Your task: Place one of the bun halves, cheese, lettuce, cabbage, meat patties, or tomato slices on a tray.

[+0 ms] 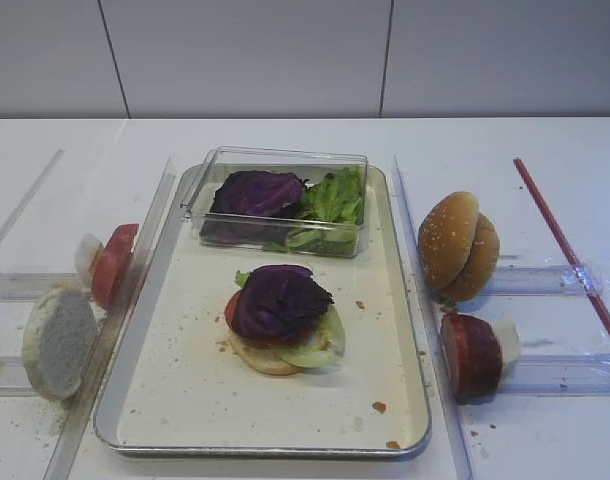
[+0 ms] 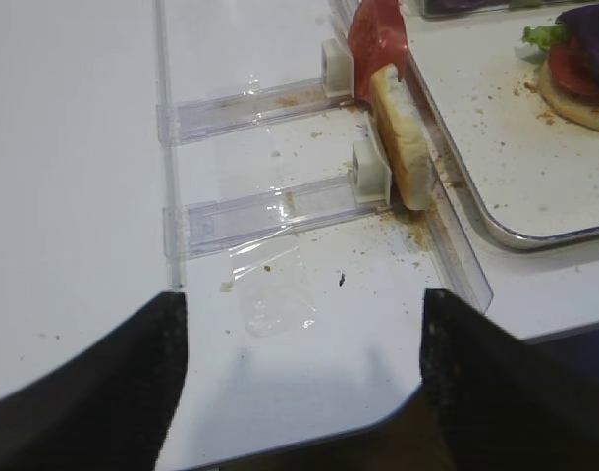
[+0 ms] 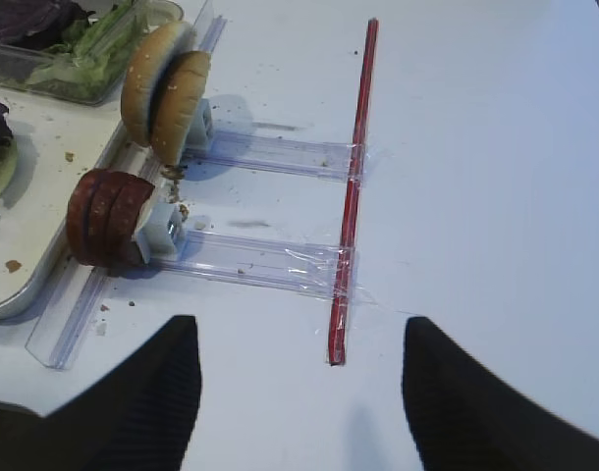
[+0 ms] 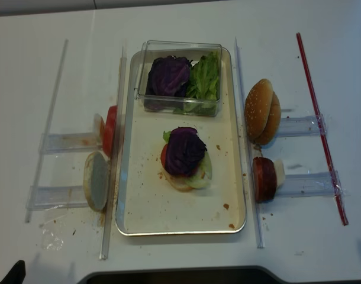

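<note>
Dark purple wavy-edged cabbage leaf [image 1: 279, 300] lies atop a stack with red tomato slice [image 1: 231, 308], green lettuce [image 1: 320, 342] and pale bun half [image 1: 260, 358] mid-floor of the silver rectangular metal tray [image 1: 185, 400]. Behind the stack, a clear plastic box [image 1: 280, 200] holds more leaves. Left gripper [image 2: 299, 392] and right gripper [image 3: 295, 392] both stand wide apart, empty, outside the tray.

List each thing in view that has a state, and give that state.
Tray: flat, crumb-speckled, holding stack and box.
Stack: bun half, tomato, lettuce, cabbage on top.
Clear box: lidless, cabbage left, lettuce right.
Sesame buns: on edge, right holder.
Meat patties: on edge, right holder.
Pale bun half: on edge, left.
Tomato slices: on edge, left.
Left gripper: open, empty.
Right gripper: open, empty.
</note>
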